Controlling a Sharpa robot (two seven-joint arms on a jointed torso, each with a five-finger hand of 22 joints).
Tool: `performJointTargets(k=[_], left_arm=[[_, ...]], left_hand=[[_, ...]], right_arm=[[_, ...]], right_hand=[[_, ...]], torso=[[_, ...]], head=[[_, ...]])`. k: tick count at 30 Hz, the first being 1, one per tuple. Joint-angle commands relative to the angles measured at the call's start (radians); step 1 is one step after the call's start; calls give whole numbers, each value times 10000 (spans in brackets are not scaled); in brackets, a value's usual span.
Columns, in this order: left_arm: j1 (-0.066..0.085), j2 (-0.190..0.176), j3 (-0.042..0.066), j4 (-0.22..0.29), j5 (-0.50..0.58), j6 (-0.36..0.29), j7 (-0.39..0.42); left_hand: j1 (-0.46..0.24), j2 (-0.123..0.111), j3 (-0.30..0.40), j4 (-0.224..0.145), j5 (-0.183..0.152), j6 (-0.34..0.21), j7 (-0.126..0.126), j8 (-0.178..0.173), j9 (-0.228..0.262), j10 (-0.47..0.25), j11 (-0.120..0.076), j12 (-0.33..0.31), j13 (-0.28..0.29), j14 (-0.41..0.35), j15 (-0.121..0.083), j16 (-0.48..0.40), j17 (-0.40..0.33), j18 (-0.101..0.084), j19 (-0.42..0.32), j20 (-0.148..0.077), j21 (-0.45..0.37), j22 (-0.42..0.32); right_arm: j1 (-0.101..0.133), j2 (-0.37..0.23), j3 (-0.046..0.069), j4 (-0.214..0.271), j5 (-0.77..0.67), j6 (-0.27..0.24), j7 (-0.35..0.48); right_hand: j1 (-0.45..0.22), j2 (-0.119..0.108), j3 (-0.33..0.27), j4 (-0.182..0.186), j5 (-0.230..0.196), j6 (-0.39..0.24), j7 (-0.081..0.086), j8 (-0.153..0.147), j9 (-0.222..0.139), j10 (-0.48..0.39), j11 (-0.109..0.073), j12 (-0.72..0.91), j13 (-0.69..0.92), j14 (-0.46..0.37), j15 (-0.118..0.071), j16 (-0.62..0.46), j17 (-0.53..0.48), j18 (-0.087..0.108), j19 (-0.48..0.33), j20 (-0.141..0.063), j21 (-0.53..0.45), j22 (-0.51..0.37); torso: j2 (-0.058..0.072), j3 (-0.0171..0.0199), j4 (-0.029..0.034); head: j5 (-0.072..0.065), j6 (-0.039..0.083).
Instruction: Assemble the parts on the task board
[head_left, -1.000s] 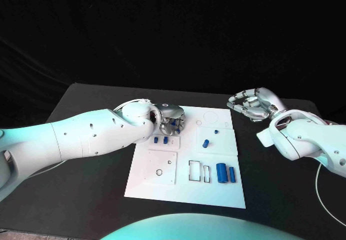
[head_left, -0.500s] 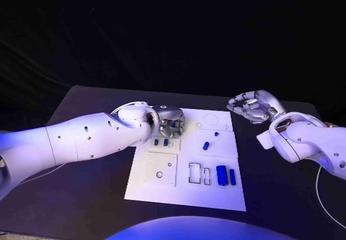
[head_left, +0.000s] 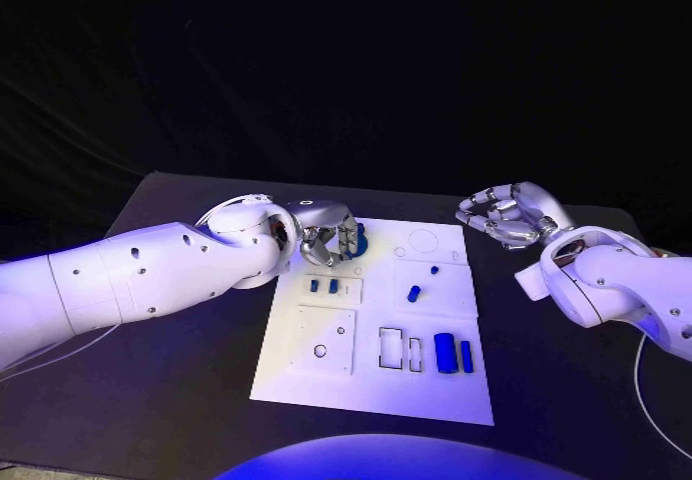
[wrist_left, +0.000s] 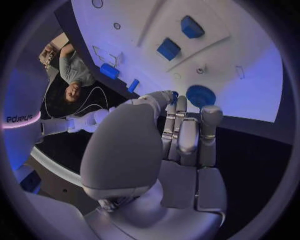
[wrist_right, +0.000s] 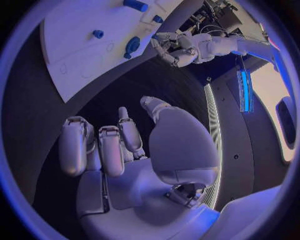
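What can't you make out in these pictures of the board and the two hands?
- Head view: whether the left hand grips the round blue part or only touches it; its fingers cover the contact.
- Left wrist view: the palm hides the white task board beneath it.
- Head view: the right hand has curled fingers; anything inside cannot be told.

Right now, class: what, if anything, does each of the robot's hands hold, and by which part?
The left hand has its fingers at the rim of a round blue part; whether it grips or just touches it cannot be told. The right hand holds nothing, fingers curled.
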Motion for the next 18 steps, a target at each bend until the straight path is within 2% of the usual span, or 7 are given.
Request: performJointTargets(k=[1, 9, 18], left_arm=[[14, -135, 19, 46, 383, 180, 79], [-7, -315, 18, -85, 458, 276, -21], [-15, -377, -7, -269, 357, 588, -229]], left_hand=[[-104, 8, 2, 8, -55, 56, -15, -60, 6, 68, -25, -49, -9, 39, 32, 16, -20, -154, 22, -24, 26, -11], [-166, -96, -37, -3, -63, 64, -21, -113, 18, 117, -28, -128, -5, 21, 32, 5, -57, -149, -4, -26, 10, -23], [-209, -150, -63, 3, -69, 54, -26, -154, 22, 129, -24, -184, -5, 3, 36, -7, -98, -144, -34, -27, -12, -51]], right_arm=[[-5, -4, 0, 4, -42, 111, 65], [-6, -2, 0, 0, -42, 115, 60], [-11, 0, 0, 2, -42, 113, 57]], right_hand=[[26, 63, 1, 63, 59, -57, 12, 67, 13, -57, 20, -33, 8, 507, -48, -44, 336, 92, -67, 26, -59, 1001], [26, 63, 1, 63, 59, -57, 12, 67, 13, -57, 20, -33, 8, 507, -48, -44, 336, 92, -67, 26, -59, 1001], [54, 78, -21, 86, 64, -51, 9, 96, 20, -60, 18, -34, 3, 507, -50, -50, 332, 92, -66, 25, -68, 1001]], torso=[[12, -5, -11], [9, -11, -13], [16, 0, -37]], head=[[15, -8], [52, -11], [88, -35]])
